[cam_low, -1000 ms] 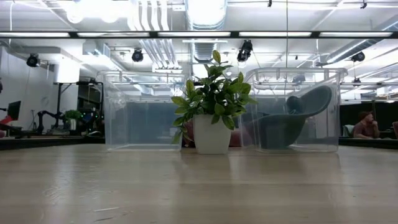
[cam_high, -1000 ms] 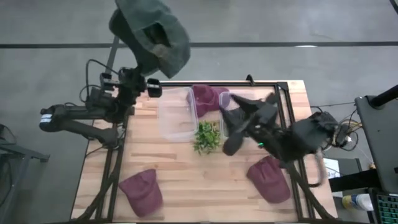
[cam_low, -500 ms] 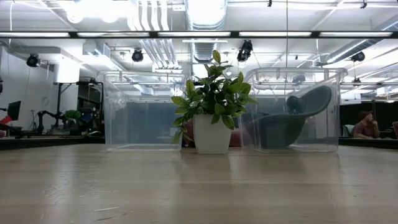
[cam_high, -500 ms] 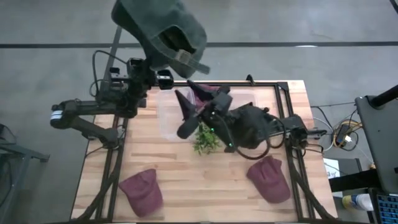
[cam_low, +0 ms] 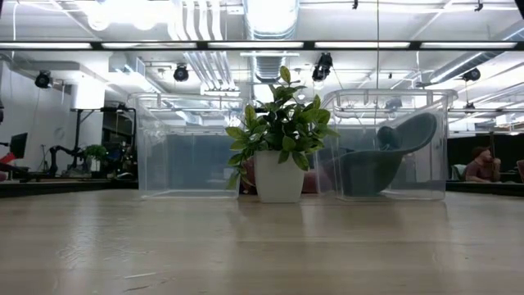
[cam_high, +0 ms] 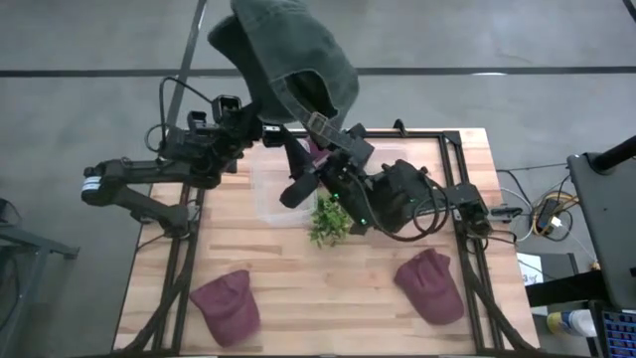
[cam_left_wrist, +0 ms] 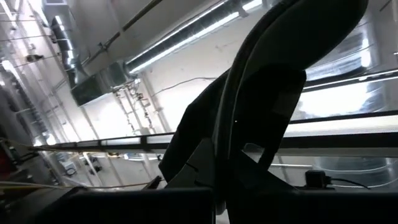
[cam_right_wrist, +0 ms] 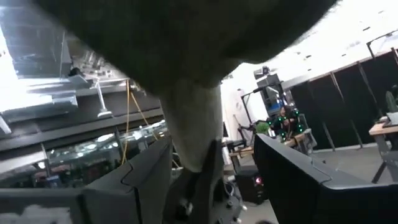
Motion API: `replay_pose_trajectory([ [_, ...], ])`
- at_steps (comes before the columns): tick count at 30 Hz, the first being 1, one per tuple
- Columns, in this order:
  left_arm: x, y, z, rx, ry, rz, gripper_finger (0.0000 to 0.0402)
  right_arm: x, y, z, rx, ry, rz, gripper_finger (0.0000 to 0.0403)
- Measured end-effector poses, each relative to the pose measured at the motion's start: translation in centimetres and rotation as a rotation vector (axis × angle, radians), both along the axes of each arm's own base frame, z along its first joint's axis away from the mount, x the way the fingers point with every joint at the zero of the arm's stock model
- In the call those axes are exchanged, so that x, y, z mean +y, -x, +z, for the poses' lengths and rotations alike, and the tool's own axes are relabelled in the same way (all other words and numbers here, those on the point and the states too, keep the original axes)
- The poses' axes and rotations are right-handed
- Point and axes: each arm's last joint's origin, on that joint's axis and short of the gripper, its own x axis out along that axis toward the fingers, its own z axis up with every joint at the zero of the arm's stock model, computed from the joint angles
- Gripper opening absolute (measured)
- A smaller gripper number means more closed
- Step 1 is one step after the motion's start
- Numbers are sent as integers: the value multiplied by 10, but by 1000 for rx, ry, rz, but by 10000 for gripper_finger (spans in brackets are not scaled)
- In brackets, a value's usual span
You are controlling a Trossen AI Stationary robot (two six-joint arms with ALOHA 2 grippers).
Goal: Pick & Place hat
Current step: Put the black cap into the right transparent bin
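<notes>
A grey-green cap [cam_high: 283, 55] is held high above the table's far edge by my left gripper [cam_high: 260, 129], which is shut on it. The cap's opening and back strap [cam_high: 316, 121] face the table's right. My right gripper [cam_high: 298, 177] is open and raised. In the right wrist view its fingers [cam_right_wrist: 146, 180] stand on either side of the hanging strap [cam_right_wrist: 193, 130]. Whether the strap touches them, I cannot tell. In the low view neither arm shows. A second grey cap [cam_low: 385, 160] lies in the right clear bin [cam_low: 389, 102]. My left gripper holds the cap by its lower edge [cam_left_wrist: 205, 155], pinched between the two fingers. They come from below, pointing up. The place of contact is a dark silhouette in the left wrist view. The cap stands lifted clear, rising above the fingers.
Two maroon caps lie on the table near its near edge, one left [cam_high: 227, 303] and one right [cam_high: 432, 285]. A third maroon cap [cam_high: 320, 151] shows by the clear bins [cam_high: 278, 194]. A potted plant [cam_high: 331, 219] stands at mid-table, under my right arm.
My left gripper has carried the cap toward the table's right, still high. My right arm has swung from the table's right side toward the left and far edge and risen, bringing its open fingers up around the cap's strap.
</notes>
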Motion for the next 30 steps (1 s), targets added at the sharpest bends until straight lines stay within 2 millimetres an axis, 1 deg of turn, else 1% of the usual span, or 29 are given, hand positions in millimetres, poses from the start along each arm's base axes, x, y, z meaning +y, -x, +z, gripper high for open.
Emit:
replay_pose_trajectory([
  [3,1,-2,-2,25,1,15,5,-4,-1,1,-36,-8,32,219],
  [8,4,-2,-2,21,-13,29,5,-4,-3,0,-55,-7,54,219],
  [16,4,-4,-3,43,-5,25,5,-23,-6,0,-123,-71,71,215],
  [18,4,-4,-3,48,-5,25,5,-26,-8,-1,-135,-86,89,194],
  [20,4,-4,-3,48,-6,27,7,-27,-8,-1,-137,-84,110,155],
  [24,3,-3,-3,40,-32,18,22,-26,-7,1,-122,-51,125,37],
  [27,3,-3,-3,41,-38,13,28,-27,-4,4,-98,-36,106,18],
  [30,3,-3,-3,41,-37,-2,30,-25,2,9,-77,-16,101,13],
])
